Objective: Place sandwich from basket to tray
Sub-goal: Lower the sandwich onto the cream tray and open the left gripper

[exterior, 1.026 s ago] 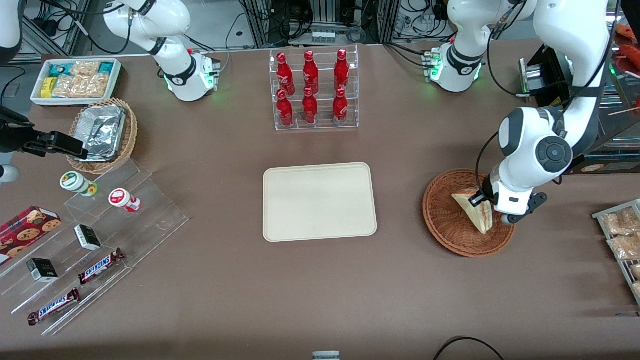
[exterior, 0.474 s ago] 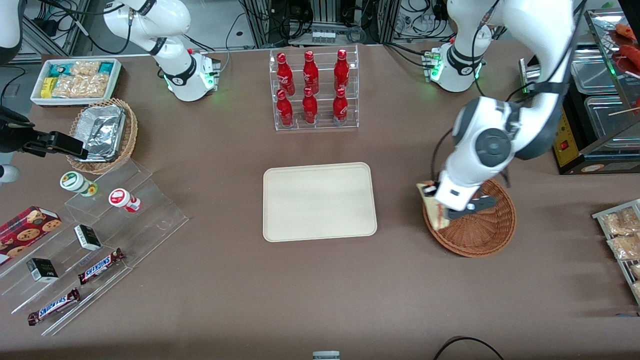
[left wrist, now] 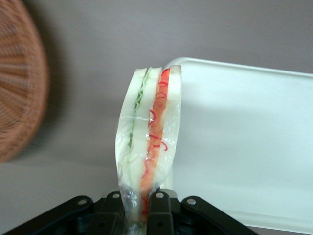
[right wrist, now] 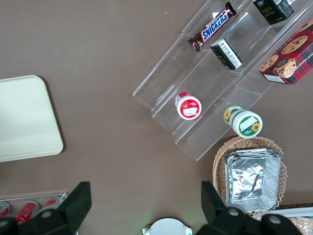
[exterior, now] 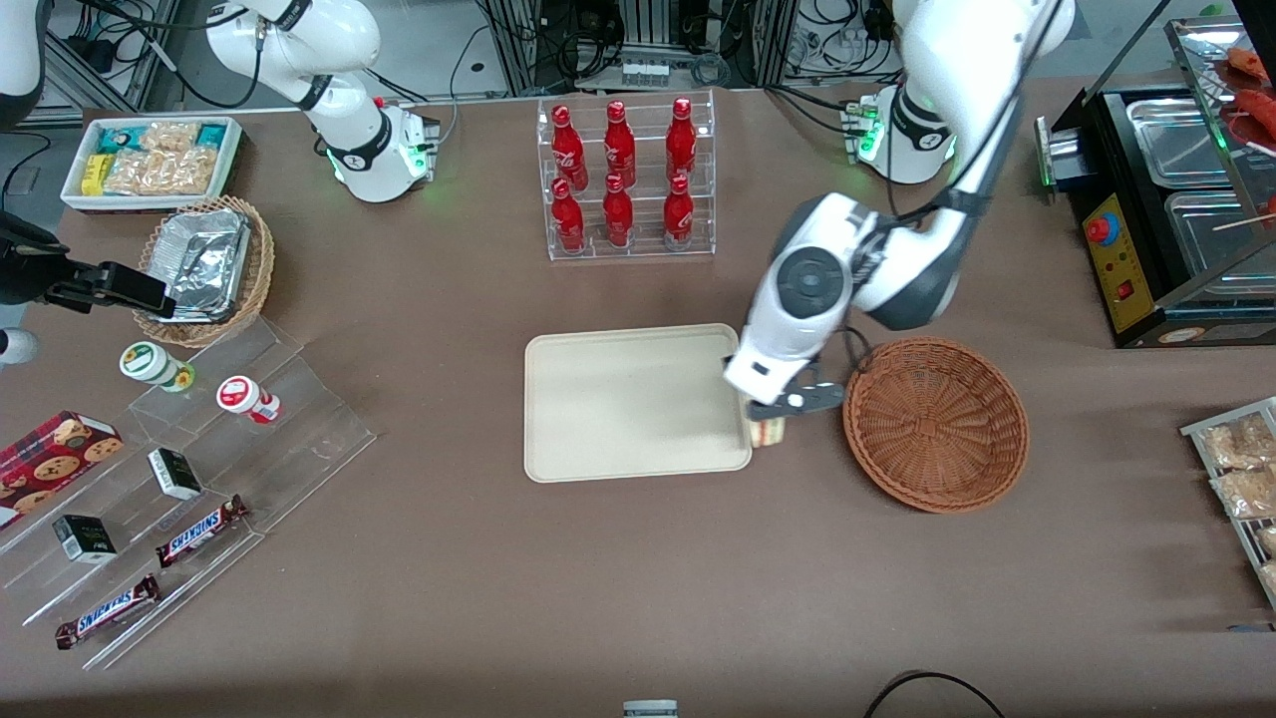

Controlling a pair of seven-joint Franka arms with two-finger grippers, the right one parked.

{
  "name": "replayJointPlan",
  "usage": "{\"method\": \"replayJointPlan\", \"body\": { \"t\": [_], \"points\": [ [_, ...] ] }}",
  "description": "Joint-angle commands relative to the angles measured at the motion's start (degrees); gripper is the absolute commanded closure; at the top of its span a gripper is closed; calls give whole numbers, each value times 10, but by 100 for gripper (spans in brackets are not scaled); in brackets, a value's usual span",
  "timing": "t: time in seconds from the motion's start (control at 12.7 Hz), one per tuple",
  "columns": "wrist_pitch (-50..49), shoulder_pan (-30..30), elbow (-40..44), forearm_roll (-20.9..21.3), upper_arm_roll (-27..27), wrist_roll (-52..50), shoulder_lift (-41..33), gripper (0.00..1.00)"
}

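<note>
On the brown tabletop (exterior: 638, 578), the cream tray (exterior: 618, 399) lies bare and the wicker basket (exterior: 937, 424) beside it holds nothing. Between them, over the tray's edge nearest the basket, the gripper (exterior: 773, 411) hangs, jaws clamped on the wrapped sandwich (left wrist: 149, 142). Transfer is midway; next, I judge, carry it over the tray's middle, lower and release.

The left arm reaches forward and down, its claw (exterior: 770, 417) pointing down with fingers (left wrist: 159, 211) closed on the sandwich.
</note>
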Motion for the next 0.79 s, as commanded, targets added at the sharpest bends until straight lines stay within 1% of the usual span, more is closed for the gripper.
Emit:
{"method": "replayJointPlan", "body": {
  "t": [0.0,0.32,0.71],
  "points": [
    [-9,-52,81,-3,8,-51,71,100],
    [-11,-117,177,1,8,-107,144,100],
    [-35,-153,252,4,13,-146,204,100]
  ]
}}
